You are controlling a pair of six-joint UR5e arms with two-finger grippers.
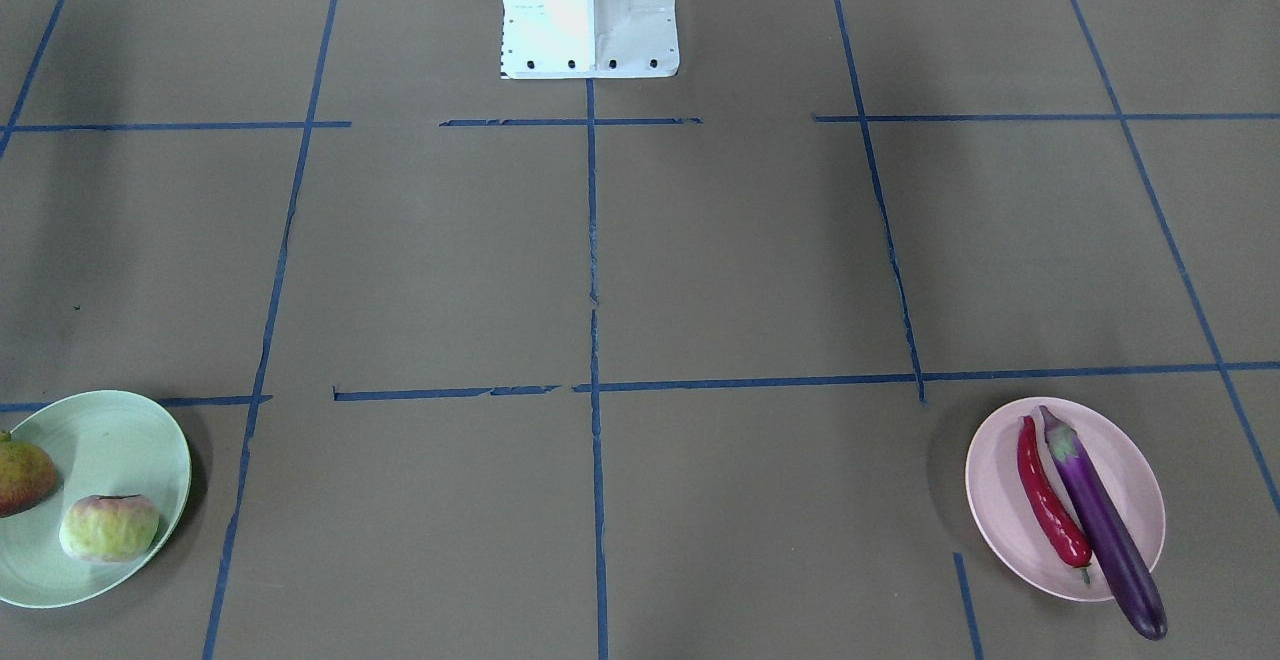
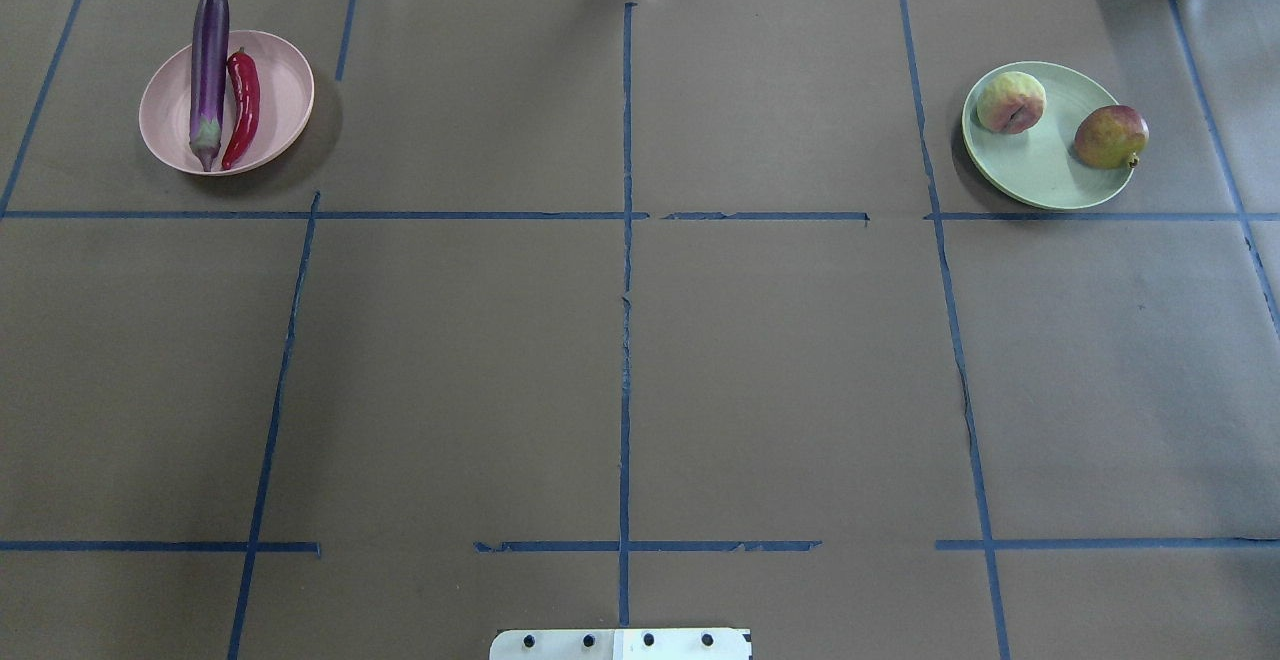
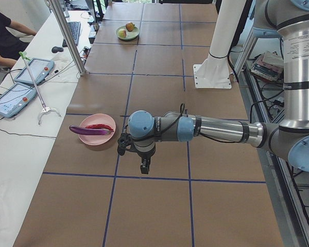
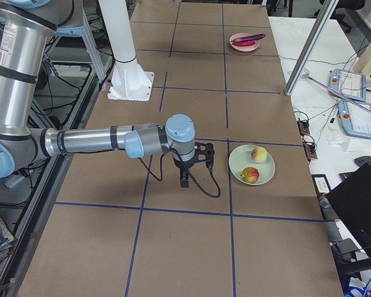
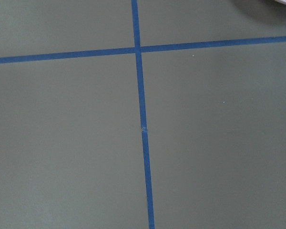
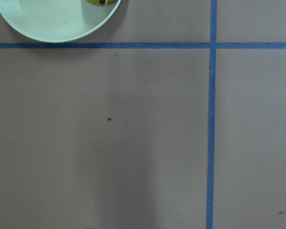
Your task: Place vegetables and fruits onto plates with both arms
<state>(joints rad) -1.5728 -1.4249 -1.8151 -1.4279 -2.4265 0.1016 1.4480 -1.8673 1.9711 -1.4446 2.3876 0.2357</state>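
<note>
Where the table point(image 2: 620, 360) is covered in brown paper and gridded with blue tape point(image 2: 626, 240), 2 plates sit at its far corners, well apart. The pink plate point(image 2: 280, 90), on the robot's left, carries both vegetables. The eggplant point(image 2: 209, 70) lies lengthwise across it, its cap end inside the near rim and its rounded end reaching past the far rim. The chili pepper point(image 2: 243, 110) lies close alongside it, wholly within the plate.

The green plate point(image 2: 1050, 165), on the robot's right, carries both fruits. The peach point(image 2: 1011, 102) rests toward the inner side of the plate. The pomegranate point(image 2: 1110, 136) sits at the outer rim, partly overhanging it.

The left arm point(image 3: 216, 129) reaches out level over the table. The left gripper point(image 3: 144, 167) points downward near the pink plate but apart from it. Whether its fingers are spread or closed cannot be told from the 1 side view that shows it.

The right arm point(image 4: 93, 141) is posed likewise. The right gripper point(image 4: 184, 179) hangs just beside the green plate without touching it, its finger state equally unreadable.

The white base block point(image 1: 590, 10) stands at the robot's edge of the table. Each wrist camera sees tape lines and a plate edge, the right one also part of a fruit.
</note>
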